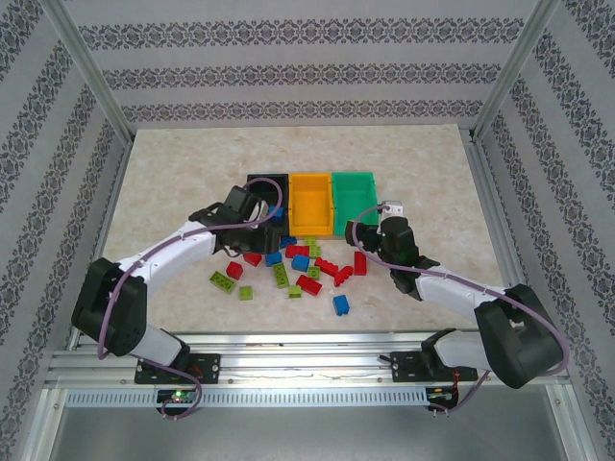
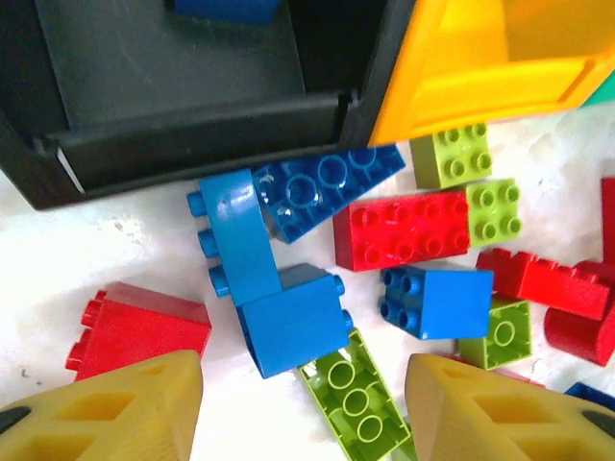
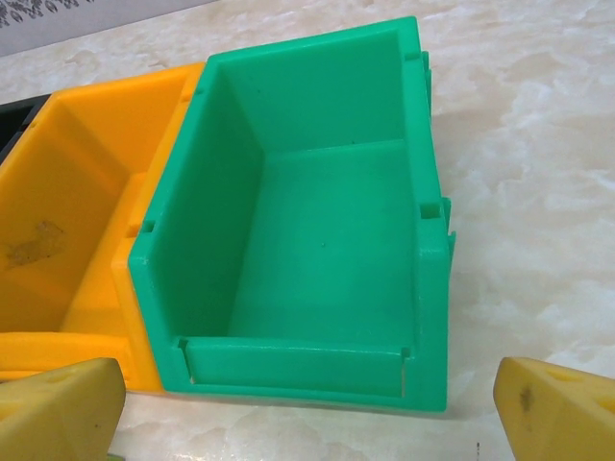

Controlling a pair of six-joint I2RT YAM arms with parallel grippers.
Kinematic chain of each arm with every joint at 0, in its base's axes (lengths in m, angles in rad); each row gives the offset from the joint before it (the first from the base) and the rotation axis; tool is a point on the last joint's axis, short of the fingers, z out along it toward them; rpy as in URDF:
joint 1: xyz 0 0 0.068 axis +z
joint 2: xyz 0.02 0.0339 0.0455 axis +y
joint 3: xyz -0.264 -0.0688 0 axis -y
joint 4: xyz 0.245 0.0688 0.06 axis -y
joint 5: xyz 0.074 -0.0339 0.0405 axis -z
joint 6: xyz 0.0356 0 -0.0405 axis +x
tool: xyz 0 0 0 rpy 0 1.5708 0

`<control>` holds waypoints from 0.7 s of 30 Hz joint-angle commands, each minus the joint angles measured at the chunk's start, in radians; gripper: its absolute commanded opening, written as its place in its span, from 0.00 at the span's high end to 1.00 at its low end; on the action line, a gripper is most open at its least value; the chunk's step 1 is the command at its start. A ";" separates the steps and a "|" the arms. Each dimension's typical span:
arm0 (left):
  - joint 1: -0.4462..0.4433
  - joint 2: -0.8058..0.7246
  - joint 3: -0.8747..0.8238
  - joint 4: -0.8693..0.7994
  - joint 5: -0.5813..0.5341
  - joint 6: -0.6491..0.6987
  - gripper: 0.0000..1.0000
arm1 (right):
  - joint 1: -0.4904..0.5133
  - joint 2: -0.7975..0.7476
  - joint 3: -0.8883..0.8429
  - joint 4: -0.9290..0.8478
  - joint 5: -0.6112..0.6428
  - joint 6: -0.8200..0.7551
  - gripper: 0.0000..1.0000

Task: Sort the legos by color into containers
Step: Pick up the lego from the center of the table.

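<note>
The legos (image 1: 303, 264) are lying scattered in front of all three bins, many of them touching. The left gripper (image 2: 303, 370) is hovering over the legos nearest the black bin, jaws apart and carrying nothing. The right gripper (image 3: 307, 384) is hanging spread wide and empty before the green bin (image 3: 432, 288), the bin farthest along the row from the black bin. These bricks are probably handling as light, rigid, glossy pieces, so pinching across flat side walls is looking safer than across studs. The blue brick (image 2: 288, 322) lying on its side is offering clear flanks. A blue piece (image 2: 231, 8) inside the black bin is being cut off by the frame edge, and in the top view the left gripper is covering part of the black bin's floor
</note>
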 commanded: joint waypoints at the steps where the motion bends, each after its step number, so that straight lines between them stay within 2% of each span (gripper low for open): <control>1: -0.018 0.050 0.026 0.000 -0.079 -0.004 0.46 | 0.014 0.009 0.025 0.019 -0.014 0.007 0.02; 8: -0.023 0.195 0.111 -0.028 -0.123 -0.053 0.48 | 0.014 0.009 0.031 0.006 -0.008 0.005 0.02; 15: -0.025 0.282 0.170 -0.064 -0.181 -0.043 0.49 | 0.014 0.011 0.033 0.003 -0.006 0.002 0.02; 21: -0.026 0.309 0.167 -0.061 -0.183 -0.038 0.57 | 0.014 0.013 0.033 0.003 0.001 0.000 0.02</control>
